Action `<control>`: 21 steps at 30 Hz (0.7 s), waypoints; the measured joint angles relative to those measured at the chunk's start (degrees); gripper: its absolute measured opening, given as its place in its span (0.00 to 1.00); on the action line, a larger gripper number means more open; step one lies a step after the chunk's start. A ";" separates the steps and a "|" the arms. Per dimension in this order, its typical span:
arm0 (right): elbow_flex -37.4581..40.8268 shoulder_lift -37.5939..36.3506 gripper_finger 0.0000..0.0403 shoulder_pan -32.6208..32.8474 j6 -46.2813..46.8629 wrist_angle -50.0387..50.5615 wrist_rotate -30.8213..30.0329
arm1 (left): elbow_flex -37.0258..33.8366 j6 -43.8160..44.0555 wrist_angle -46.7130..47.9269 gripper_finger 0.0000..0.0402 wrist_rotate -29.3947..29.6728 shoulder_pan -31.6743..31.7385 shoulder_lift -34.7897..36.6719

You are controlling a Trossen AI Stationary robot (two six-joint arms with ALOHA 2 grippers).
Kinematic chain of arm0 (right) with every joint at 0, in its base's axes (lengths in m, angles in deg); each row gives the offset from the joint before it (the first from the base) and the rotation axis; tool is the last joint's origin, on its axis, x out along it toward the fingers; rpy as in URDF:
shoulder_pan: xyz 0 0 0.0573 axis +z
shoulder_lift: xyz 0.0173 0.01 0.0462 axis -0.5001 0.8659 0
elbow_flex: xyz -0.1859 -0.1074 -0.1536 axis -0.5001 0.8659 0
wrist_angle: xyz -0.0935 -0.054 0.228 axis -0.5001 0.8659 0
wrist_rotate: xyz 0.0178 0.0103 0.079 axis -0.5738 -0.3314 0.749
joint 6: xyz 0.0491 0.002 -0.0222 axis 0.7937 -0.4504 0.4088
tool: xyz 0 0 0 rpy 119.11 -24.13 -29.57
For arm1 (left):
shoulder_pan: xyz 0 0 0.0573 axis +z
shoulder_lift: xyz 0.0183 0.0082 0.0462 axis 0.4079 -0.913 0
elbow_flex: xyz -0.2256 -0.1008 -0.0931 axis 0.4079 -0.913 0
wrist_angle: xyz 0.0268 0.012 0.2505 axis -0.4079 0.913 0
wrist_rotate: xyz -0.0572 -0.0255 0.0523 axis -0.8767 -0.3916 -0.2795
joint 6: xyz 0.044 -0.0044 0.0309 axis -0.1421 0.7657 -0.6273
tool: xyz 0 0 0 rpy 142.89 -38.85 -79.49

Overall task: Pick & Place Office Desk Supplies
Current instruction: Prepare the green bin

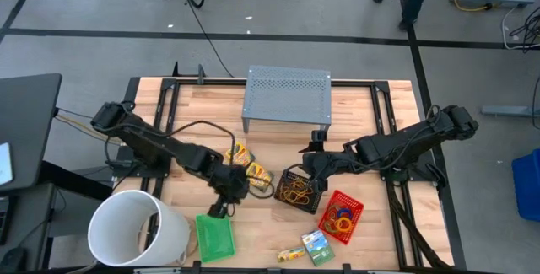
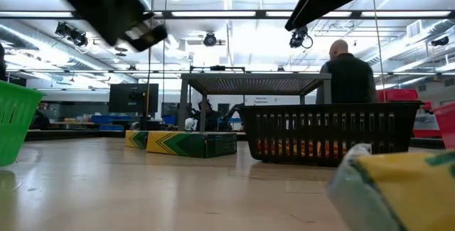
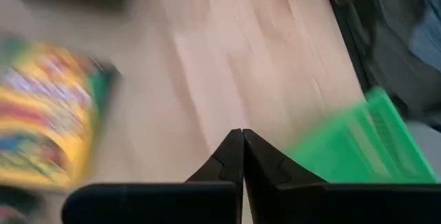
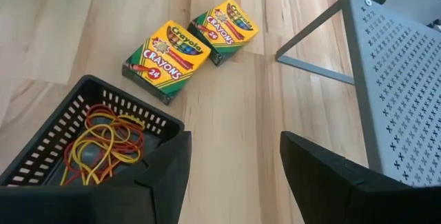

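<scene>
My left gripper (image 1: pixel 221 206) (image 3: pixel 242 148) is shut and hovers above the bare wood, between the green mesh tray (image 1: pixel 215 236) (image 3: pixel 358 148) and two crayon boxes (image 1: pixel 249 164) (image 4: pixel 169 52). It holds nothing. My right gripper (image 1: pixel 314 158) (image 4: pixel 234 176) is open in the air over the far edge of the black mesh tray (image 1: pixel 297 188) (image 4: pixel 96 148), which holds rubber bands (image 4: pixel 103 148). The red mesh tray (image 1: pixel 342 215) holds coloured rings. A small blue and green box (image 1: pixel 317 246) and the yellow glue stick (image 1: pixel 291 255) lie flat near the table's near edge.
The big white bucket (image 1: pixel 135 228) lies at the near left corner beside the green tray. The grey perforated stand (image 1: pixel 287 97) (image 4: pixel 400 79) stands at the far middle. Bare wood lies between the stand and the trays. A person (image 2: pixel 348 74) stands in the room beyond.
</scene>
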 joint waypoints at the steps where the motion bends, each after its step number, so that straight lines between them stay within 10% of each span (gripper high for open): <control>1: 0.00 0.00 0.57 0.02 0.00 0.00 0.00 | 0.00 0.59 1.87 0.01 -1.28 -0.62 -0.03; 14: 0.00 0.02 0.57 0.02 -0.14 0.07 0.00 | -0.04 7.11 4.53 0.00 -12.34 -6.97 -0.82; 21: 0.00 0.02 0.57 0.02 -0.11 0.24 -0.01 | -0.04 8.81 3.76 0.00 -9.14 -8.08 -4.65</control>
